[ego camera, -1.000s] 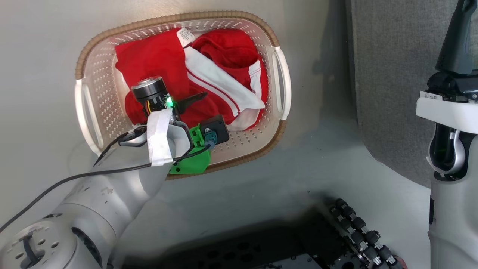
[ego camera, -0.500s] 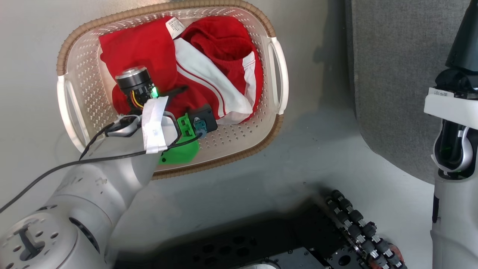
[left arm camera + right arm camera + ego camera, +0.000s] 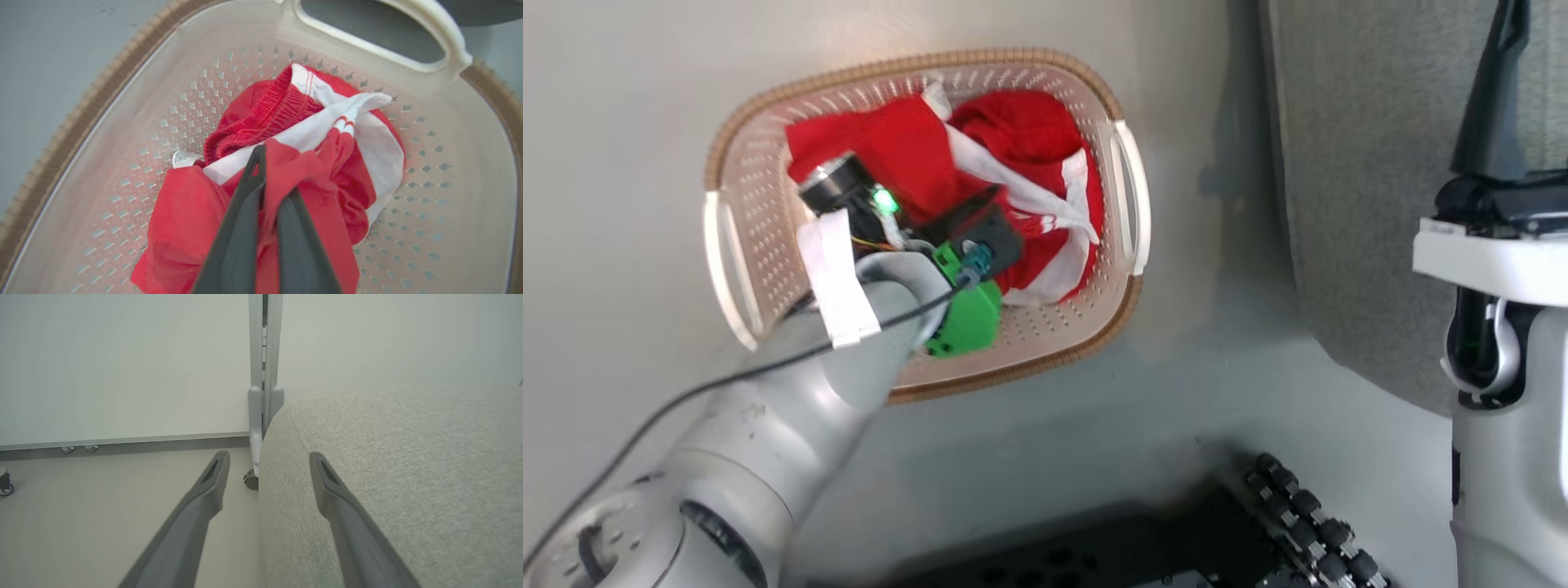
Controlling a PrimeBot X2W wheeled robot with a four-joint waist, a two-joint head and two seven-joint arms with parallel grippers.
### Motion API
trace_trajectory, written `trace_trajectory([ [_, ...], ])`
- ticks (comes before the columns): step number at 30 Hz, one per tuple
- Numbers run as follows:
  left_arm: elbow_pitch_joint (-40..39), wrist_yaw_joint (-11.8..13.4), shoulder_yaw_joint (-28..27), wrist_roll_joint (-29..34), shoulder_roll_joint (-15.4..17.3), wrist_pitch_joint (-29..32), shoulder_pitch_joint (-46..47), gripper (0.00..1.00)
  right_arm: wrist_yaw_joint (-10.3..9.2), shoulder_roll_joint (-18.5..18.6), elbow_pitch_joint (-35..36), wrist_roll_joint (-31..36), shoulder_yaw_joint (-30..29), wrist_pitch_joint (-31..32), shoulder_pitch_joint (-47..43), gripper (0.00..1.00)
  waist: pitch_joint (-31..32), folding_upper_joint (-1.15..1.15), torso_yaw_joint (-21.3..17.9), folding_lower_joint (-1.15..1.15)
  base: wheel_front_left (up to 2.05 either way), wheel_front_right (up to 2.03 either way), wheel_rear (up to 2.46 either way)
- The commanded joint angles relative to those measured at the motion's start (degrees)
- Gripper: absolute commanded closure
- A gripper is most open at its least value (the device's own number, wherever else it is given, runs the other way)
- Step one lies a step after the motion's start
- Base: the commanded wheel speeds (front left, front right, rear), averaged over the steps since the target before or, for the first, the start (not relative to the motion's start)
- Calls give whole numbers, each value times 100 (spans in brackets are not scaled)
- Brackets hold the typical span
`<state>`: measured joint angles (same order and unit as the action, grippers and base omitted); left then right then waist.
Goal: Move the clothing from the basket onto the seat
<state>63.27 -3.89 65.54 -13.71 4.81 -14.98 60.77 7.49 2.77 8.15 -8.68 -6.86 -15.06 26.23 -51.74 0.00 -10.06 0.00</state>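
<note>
Two red garments (image 3: 359,163) lie bunched in the basket (image 3: 122,122); left gripper (image 3: 267,175) pinches a red fold. Lift straight up, grip firm, so fabric clears the rim, then over to the seat (image 3: 388,457). Right gripper (image 3: 267,465) spread, empty, beside the seat.

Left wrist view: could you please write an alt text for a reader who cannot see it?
The left pincer is shut on a fold of the red and white clothing, which lies bunched in the cream perforated basket. A white handle of the basket shows at the top right.
</note>
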Motion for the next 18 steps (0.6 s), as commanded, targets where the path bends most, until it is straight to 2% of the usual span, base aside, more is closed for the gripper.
trace_trajectory([
  [1,-246,86,-137,-95,90,-22,-216,100,0,19,-45,61,6,-18,-134,0,636,0,206,0,0,0,0],
  [9,-1759,589,-1077,-443,316,-18,-1427,100,0,20,-309,217,187,-18,-693,0,1944,0,418,0,0,0,0],
  [18,-2593,596,-1914,-548,287,-18,-2701,100,0,20,-631,76,382,-18,-1405,0,3270,0,343,0,0,0,0],
])
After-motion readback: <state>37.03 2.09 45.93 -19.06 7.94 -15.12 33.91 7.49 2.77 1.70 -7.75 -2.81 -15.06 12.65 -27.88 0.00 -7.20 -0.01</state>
